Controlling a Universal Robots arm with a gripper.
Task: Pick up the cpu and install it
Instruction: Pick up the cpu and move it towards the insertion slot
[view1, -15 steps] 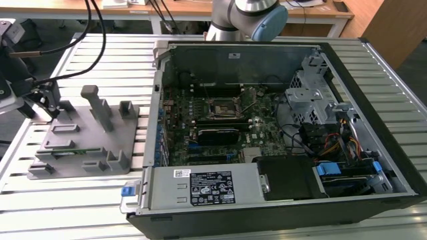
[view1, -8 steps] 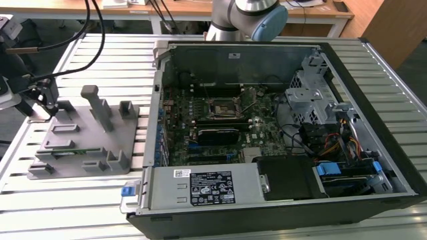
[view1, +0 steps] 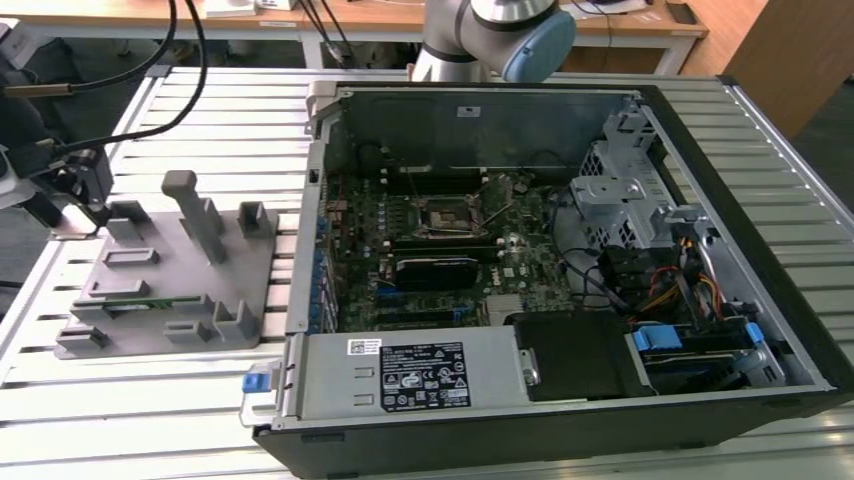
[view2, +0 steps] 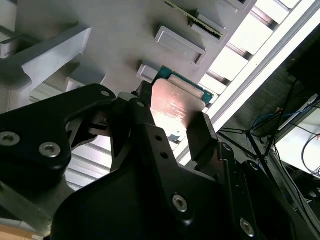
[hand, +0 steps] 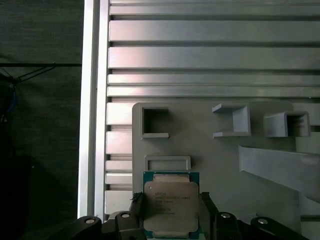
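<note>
fixture and open case side by side on the bench
the fixture (view1: 154, 270) lies on the bench (view1: 160, 400) at the exterior view's left, and the case (view1: 787, 300) lies to its right with the motherboard (view1: 400, 215) inside. the hand (hand: 172, 201) is above the fixture, with the cpu (hand: 171, 206) between its fingers.

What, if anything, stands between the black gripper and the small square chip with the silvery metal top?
Nothing visible does. In both wrist views the black gripper holds the small square silvery-topped cpu between its fingers, one at each opposite edge, over the grey plastic fixture plate.
</note>
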